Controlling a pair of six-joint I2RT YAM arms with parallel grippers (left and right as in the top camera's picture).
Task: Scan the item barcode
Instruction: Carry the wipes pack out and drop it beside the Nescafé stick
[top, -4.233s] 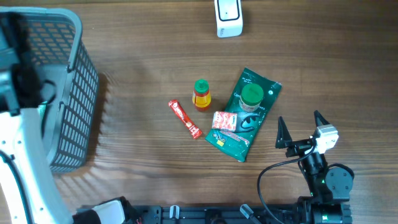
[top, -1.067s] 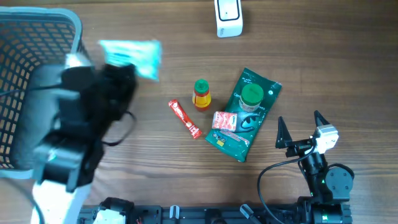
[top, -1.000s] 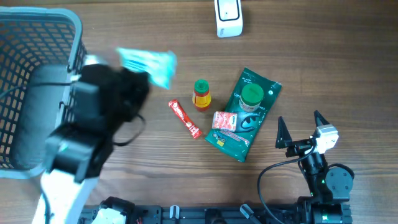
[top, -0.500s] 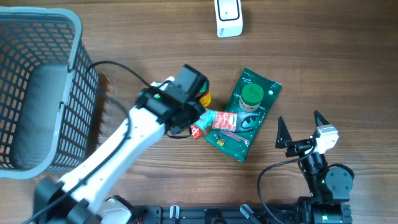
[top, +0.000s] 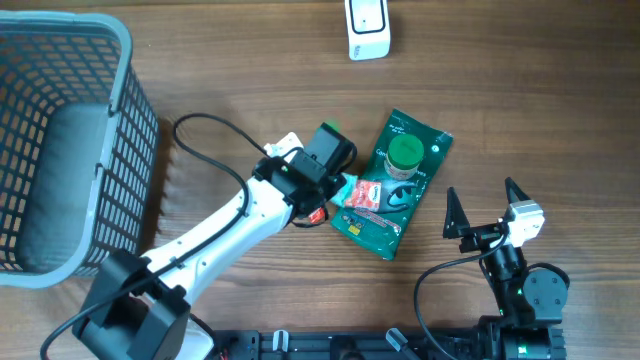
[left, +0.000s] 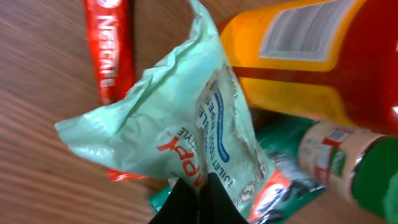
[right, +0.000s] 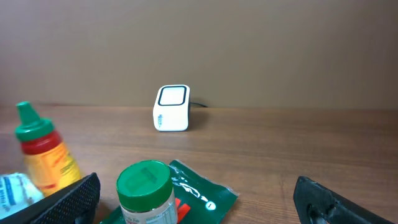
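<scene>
The packet (left: 180, 124) is held pinched in the left fingers (left: 186, 202), well apart from the scanner (top: 367, 28). The right fingers (top: 453, 215) are spread wide, empty. Scanning is not yet done.

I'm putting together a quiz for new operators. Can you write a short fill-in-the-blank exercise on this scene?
The left gripper is ____ on the pale packet.
The right gripper has its jaws ____.
The jar on the dark green pouch has a ____ lid.
The grey basket stands on the ____ arm's side.
Missing words: shut; open; green; left.
</scene>
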